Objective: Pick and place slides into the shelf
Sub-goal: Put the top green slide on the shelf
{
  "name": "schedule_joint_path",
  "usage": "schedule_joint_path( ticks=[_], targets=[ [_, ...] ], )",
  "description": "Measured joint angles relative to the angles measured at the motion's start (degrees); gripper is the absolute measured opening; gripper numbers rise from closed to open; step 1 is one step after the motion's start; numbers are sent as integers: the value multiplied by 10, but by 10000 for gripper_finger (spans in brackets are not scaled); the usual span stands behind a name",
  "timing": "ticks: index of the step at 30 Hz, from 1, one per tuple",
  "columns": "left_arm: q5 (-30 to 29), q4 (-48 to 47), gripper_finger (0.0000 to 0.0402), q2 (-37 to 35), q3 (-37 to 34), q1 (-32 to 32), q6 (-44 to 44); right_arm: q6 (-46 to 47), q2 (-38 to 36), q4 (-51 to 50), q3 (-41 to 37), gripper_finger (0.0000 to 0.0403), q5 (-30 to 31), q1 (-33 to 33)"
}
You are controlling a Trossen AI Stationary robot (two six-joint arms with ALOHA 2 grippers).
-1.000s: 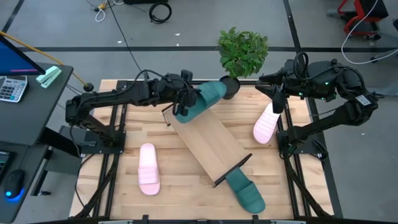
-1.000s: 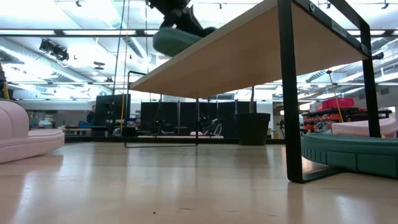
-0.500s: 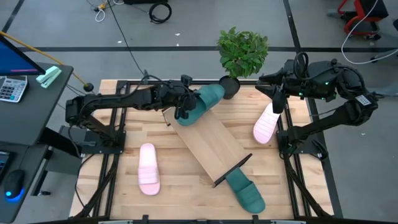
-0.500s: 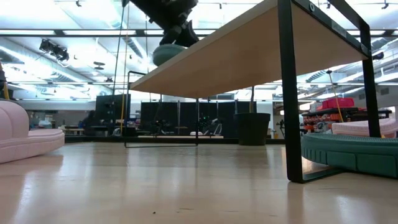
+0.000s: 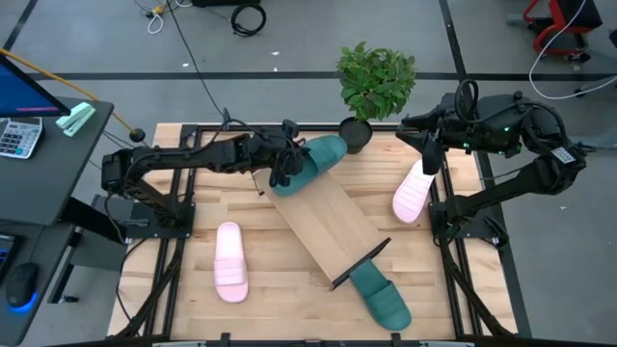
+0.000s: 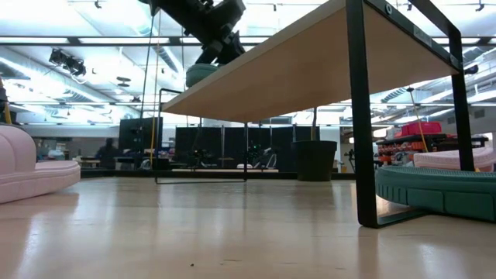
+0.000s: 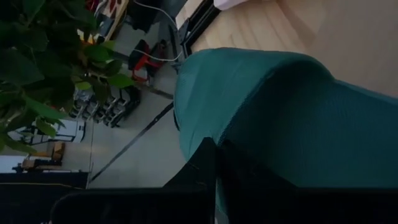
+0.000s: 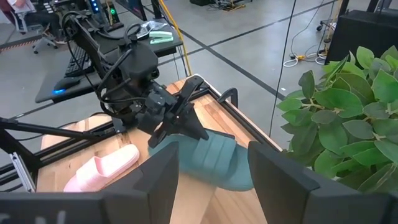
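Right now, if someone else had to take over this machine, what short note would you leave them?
Left gripper: shut on a teal slide at the shelf's far end.
Right gripper: open, empty, waiting above a pink slide at the table's right edge.
Other pink slide lies front left; second teal slide lies by the shelf's near end.
Done: none released on the shelf. Left: all four.

A robotics lab or workshop is showing here. The slatted wooden worktop (image 5: 193, 251) is sitting on a grey concrete floor (image 5: 289, 39) with loose cables (image 5: 246, 17) trailing across it. A side desk (image 5: 43, 183) is carrying a calculator (image 5: 19, 135) and a mouse (image 5: 21, 285). Long ceiling lights (image 6: 85, 40) and racks of equipment (image 6: 225, 147) are filling the open hall behind, and a potted plant (image 5: 376, 82) is standing on the worktop at its back edge.
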Motion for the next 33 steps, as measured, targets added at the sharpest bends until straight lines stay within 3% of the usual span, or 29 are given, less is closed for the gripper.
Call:
schedule_joint_path(
  ticks=[33],
  targets=[
    [33,-20,9,-1,0,39,0,0,0,0,0,198,0,0]
  ],
)
